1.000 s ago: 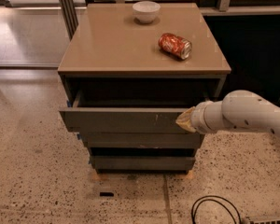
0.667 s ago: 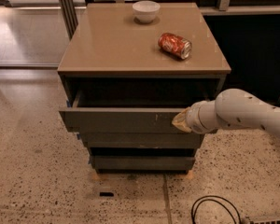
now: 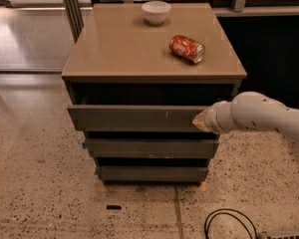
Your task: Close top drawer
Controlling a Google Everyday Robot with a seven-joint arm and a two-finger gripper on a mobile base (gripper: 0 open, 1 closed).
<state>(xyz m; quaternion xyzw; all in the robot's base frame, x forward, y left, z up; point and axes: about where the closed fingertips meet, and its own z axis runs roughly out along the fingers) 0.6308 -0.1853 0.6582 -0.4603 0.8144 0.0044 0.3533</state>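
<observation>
**Top drawer (image 3: pixel 134 118) ajar, gripper (image 3: pixel 201 121) at its right end**

Drawer juts from the cabinet (image 3: pixel 124 49) just under its top, long axis left-right. Gripper touches the front's right end; it is closed. Push should go straight back into the cabinet.

I'm seeing the tan-tipped white gripper (image 3: pixel 201 121) sitting at the right end of the dark-grey, pale-scratched top drawer (image 3: pixel 134 118), with 1 red can (image 3: pixel 187 49) and 1 white bowl (image 3: pixel 156 11) on the beige cabinet top (image 3: pixel 124 49), over speckled floor (image 3: pixel 35 183).
</observation>
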